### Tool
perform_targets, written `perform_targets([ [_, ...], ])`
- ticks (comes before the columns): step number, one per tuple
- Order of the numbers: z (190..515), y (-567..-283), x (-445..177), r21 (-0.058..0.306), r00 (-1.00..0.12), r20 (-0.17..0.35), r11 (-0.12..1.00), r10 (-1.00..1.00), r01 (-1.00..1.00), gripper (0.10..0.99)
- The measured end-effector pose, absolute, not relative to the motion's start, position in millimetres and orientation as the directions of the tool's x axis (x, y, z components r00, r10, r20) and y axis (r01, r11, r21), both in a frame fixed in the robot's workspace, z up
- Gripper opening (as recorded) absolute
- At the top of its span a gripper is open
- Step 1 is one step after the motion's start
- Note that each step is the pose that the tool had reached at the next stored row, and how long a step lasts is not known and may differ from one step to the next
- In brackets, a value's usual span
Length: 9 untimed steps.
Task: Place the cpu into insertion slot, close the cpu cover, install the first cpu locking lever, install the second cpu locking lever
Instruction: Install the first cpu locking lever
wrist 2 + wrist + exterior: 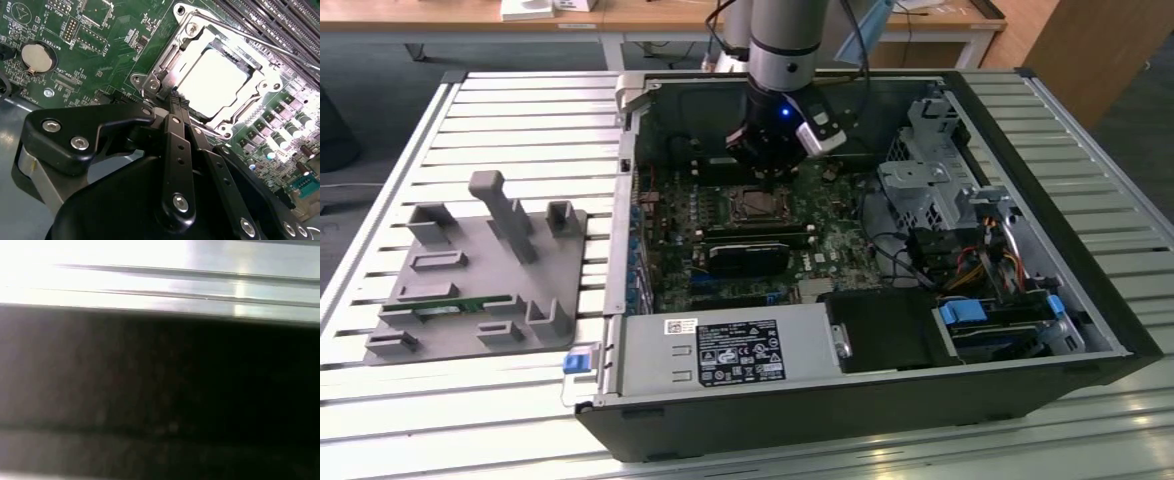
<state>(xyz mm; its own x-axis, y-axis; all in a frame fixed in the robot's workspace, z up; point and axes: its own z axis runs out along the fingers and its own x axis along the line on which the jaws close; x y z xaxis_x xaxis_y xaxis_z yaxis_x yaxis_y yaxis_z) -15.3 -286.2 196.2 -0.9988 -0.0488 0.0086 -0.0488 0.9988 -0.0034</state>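
Broadly, a slatted metal table [480,100] carries an open black desktop computer case [1067,330] lying on its side, and beside it, toward the exterior view's left, a grey moulded fixture block with upright posts [480,270]. Inside the case lies a green motherboard [680,230], with a silvery power supply box [720,352] at the near edge; that box bears a dark label whose print is too small to make out. A grey drive cage [927,185] and a bundle of coloured cables [987,265] sit toward the exterior view's right.

Over the board, the silvery robot arm [787,40] comes down from above, and its black gripper [767,168] hangs just above the far edge of the small square socket, the insertion slot [757,206].

In the second wrist view the gripper [175,102] has its two slim black fingers [177,112] pressed together with nothing between them, the tips just beside one corner of the socket. The cpu, a flat square chip with a pale silvery top [215,80], lies seated in the slot, and the cpu cover, a thin silvery frame plate with a square window [175,52], lies flat around it. A thin metal rod [280,42] runs along one side of the socket. A round coin battery [37,56] sits well apart on the board, with small white printed lettering near it that I cannot read reliably.
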Motion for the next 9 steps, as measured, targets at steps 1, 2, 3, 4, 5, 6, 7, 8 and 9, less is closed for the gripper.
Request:
perform_targets([
  [1,196.7,-286.0,-15.2,-0.005,-0.999,0.010,0.999,-0.049,-0.049,0.106],
  [2,196.8,-286.0,-15.2,-0.005,-0.999,0.010,0.999,-0.049,-0.049,0.106],
  [3,197.1,-286.0,-15.3,-0.006,-0.999,0.010,0.999,-0.049,-0.049,0.106],
  [4,197.4,-286.1,-15.4,-0.004,-0.999,0.009,0.999,-0.049,-0.049,0.106],
  [5,198.1,-285.9,-15.3,-0.001,-0.999,0.007,0.999,-0.049,-0.049,0.106],
  [6,200.0,-285.5,-15.1,0.000,-0.999,0.006,0.999,-0.049,-0.049,0.106],
  [7,201.8,-285.5,-15.1,0.000,-0.999,0.006,0.999,-0.049,-0.049,0.106],
  [8,203.9,-285.7,-15.3,0.000,-0.999,0.007,0.999,-0.049,-0.049,0.106],
  [9,205.2,-285.8,-15.3,0.000,-0.999,0.007,0.999,-0.049,-0.049,0.106],
])
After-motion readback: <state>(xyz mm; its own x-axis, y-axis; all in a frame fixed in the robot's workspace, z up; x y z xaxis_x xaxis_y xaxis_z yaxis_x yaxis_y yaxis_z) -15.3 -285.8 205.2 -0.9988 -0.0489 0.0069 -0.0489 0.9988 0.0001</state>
